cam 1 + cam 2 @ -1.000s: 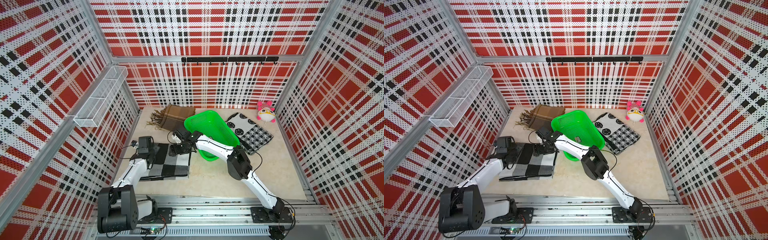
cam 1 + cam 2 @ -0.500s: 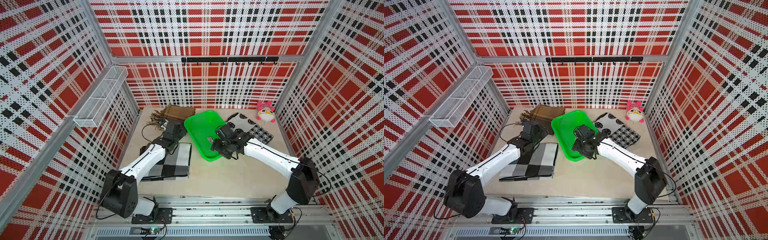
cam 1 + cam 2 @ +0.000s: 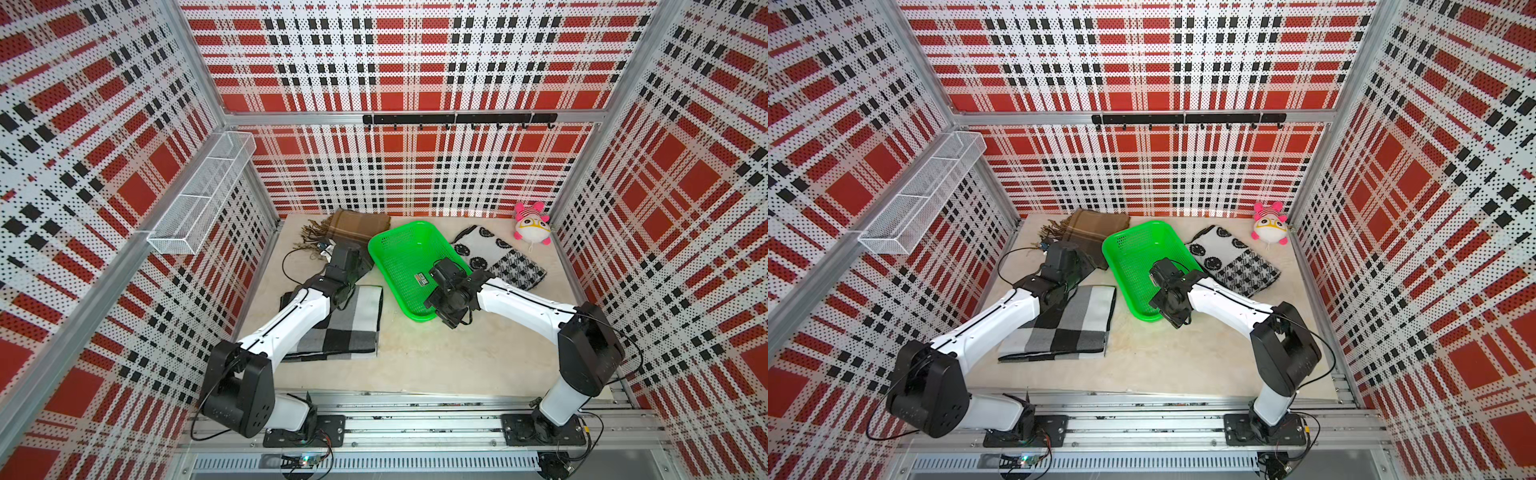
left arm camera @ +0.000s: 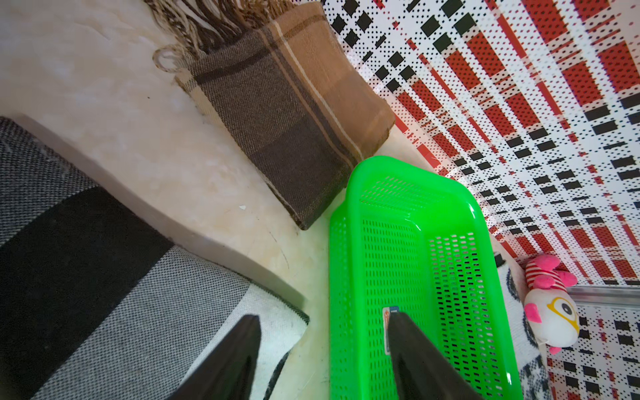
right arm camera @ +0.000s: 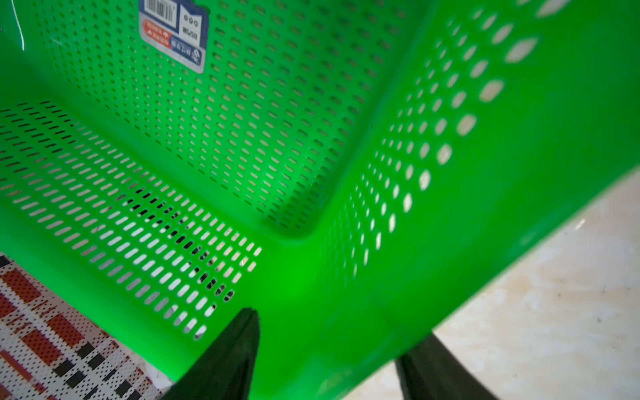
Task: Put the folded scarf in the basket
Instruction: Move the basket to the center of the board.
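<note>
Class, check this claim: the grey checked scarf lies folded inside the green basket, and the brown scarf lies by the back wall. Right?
Not inside: the grey checked scarf lies folded on the table beside the green basket, as both top views show. Rest holds.

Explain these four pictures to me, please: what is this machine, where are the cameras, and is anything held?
These are two white robot arms, the left arm and the right arm, fixed at the edge of the table. Two pictures come from one camera head high above; the other two from a camera on each wrist. On the table lie a green basket, a grey checked scarf, a brown scarf, a black-and-white scarf and a toy. The left gripper is open and holds nothing. The right gripper has its jaws on either side of the basket's rim; whether they pinch it, I cannot tell.
</note>
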